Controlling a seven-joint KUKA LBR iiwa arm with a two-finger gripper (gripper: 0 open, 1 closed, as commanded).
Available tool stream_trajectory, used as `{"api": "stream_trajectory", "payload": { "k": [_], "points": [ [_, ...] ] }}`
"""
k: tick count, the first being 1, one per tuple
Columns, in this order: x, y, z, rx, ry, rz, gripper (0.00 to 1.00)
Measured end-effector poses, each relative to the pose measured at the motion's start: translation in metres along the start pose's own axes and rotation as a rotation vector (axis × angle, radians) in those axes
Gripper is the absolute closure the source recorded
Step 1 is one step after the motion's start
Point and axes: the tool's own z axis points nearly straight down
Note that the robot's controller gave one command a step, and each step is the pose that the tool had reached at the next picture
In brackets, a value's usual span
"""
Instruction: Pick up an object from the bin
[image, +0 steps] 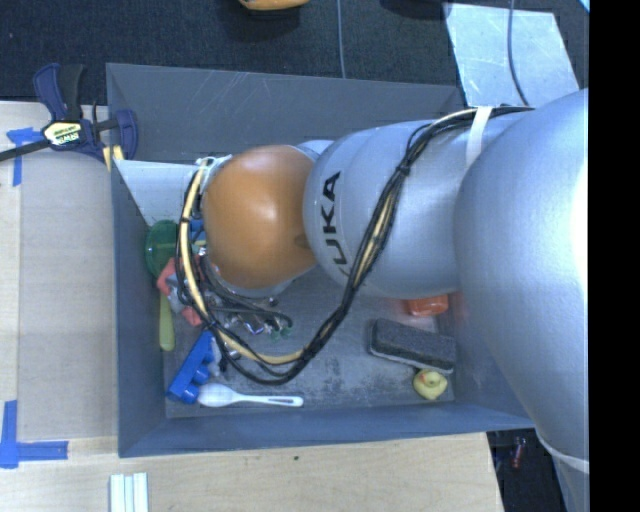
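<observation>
My gripper is low in the left half of the bin, mostly hidden under the arm's orange dome. Just left of it lie a small red-orange piece and a yellow-green stick. A blue plastic thing rests directly below and to its left, near the bin's front left corner. In front of that, a white plastic spoon lies along the front wall. A green round thing sits against the left wall, beside the dome.
At the front right lie a black and grey oblong block, a small yellow toy and an orange-red thing half under the arm. The arm and its cables cover the bin's middle and back.
</observation>
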Motion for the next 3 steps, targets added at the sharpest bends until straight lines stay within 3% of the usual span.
{"api": "stream_trajectory", "payload": {
  "k": [1, 2, 3],
  "points": [
    [-0.009, -0.002, 0.003, 0.0, -0.001, -0.306, 0.0],
    [0.001, -0.01, 0.066, -0.002, -0.002, -0.379, 0.0],
    [-0.004, -0.004, 0.063, 0.003, -0.011, -0.793, 1.0]
  ]
}}
